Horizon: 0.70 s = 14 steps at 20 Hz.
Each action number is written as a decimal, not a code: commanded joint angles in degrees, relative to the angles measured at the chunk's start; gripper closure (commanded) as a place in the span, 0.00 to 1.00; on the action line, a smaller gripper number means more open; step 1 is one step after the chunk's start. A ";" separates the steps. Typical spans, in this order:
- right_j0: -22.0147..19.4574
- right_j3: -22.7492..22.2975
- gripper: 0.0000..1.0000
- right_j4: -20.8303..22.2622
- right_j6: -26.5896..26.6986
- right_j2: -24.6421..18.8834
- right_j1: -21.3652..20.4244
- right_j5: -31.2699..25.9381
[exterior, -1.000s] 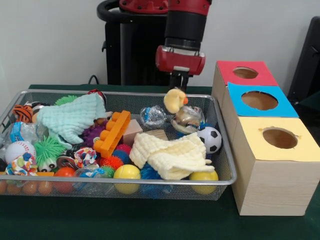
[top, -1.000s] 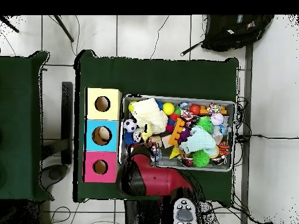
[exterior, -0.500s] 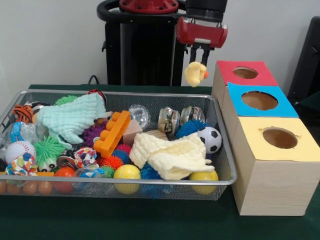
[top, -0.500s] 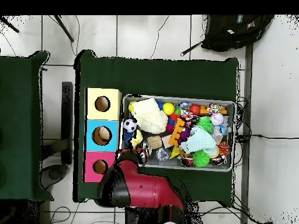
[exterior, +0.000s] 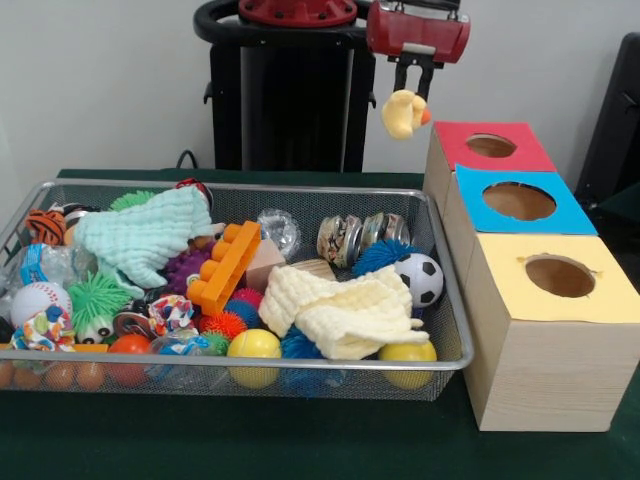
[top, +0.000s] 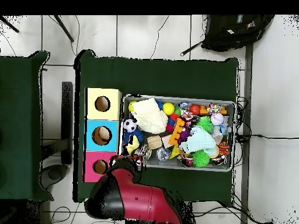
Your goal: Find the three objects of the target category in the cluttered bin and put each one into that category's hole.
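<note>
Red-and-black claw (exterior: 414,78) clamped on a small pale-yellow toy figure with an orange part (exterior: 404,112), figure hanging just beneath it, above the silver wire-mesh bin's (exterior: 452,330) far corner, beside the red-topped box (exterior: 492,147)

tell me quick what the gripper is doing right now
Gripper: shut on the pale-yellow toy duck, held in the air beside the red-topped box, above the table.

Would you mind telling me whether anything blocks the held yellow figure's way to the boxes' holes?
Nothing visible does: the gripper holds the yellow figure in open air above the bin, beside the red-topped box.
</note>
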State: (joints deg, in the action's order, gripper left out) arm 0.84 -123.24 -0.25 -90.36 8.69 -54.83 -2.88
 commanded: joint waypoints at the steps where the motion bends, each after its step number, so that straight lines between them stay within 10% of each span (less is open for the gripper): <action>1: -0.03 -6.20 1.00 -4.00 -16.12 -2.29 0.87 -0.33; 14: 3.93 -7.39 1.00 -10.45 -19.60 -5.86 4.27 3.28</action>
State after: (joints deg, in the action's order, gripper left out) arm 3.83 -128.34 -5.79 -92.29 8.05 -53.32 -2.54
